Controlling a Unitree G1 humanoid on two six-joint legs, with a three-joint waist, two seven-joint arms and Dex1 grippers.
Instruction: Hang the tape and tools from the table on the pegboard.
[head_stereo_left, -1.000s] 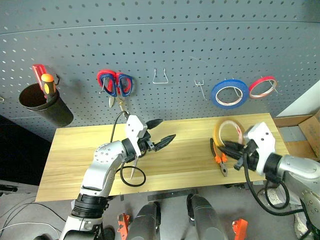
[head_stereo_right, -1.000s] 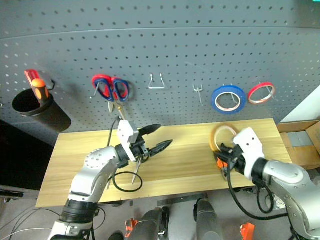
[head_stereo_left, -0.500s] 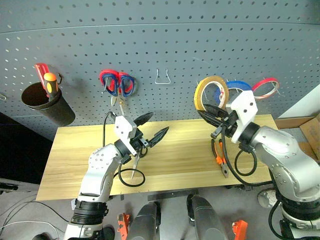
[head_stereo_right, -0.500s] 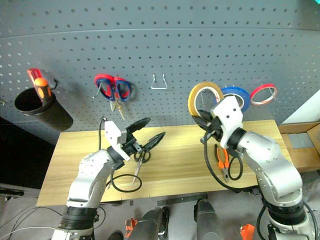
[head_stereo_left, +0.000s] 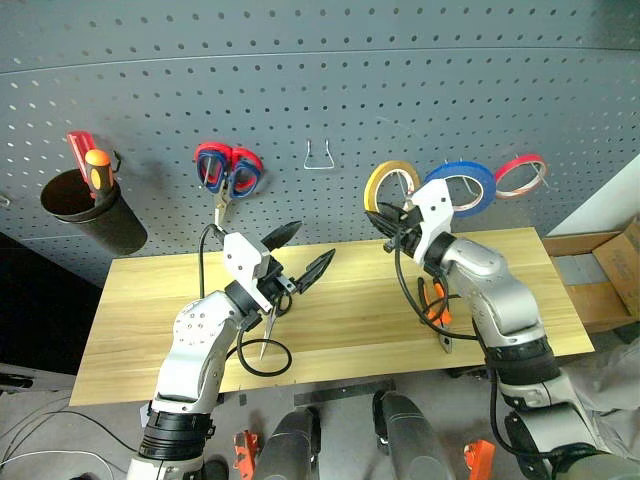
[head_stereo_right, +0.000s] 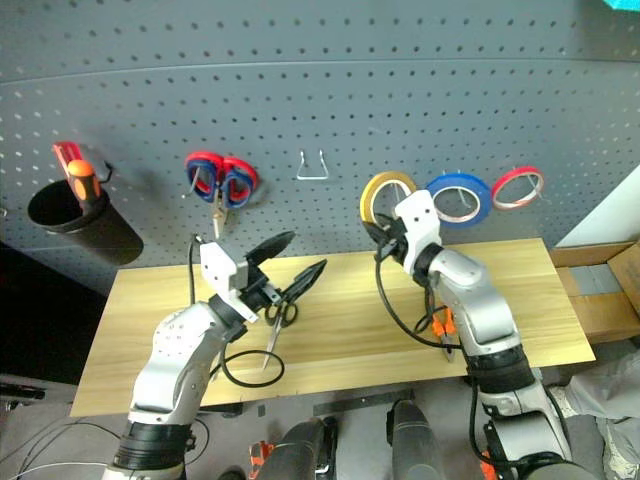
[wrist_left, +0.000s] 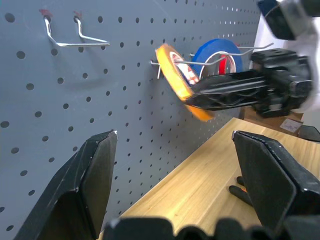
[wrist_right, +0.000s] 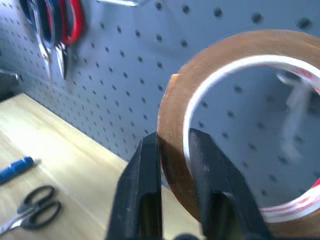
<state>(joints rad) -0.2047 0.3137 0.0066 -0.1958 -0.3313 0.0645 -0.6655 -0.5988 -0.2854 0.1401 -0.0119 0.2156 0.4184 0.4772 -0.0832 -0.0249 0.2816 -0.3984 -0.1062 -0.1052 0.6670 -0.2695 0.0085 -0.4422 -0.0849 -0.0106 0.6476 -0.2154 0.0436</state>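
The yellow-tan tape ring (head_stereo_left: 391, 187) is pinched by its band between the two black fingers of the right gripper (wrist_right: 176, 150) and held up against the pegboard (head_stereo_left: 320, 80), just beside the blue tape ring (head_stereo_left: 458, 187), so it should be slid well onto the hook (wrist_left: 172, 62) before it is let go (or it may drop to the table (head_stereo_left: 340, 330)). The left gripper (head_stereo_left: 299, 255) is held wide open with nothing in it. The hook poking through the ring can be seen in the left wrist view, while the blue-handled screwdriver (wrist_right: 14, 167) and black-handled scissors (wrist_right: 31, 205) lying on the table are seen in the right wrist view.
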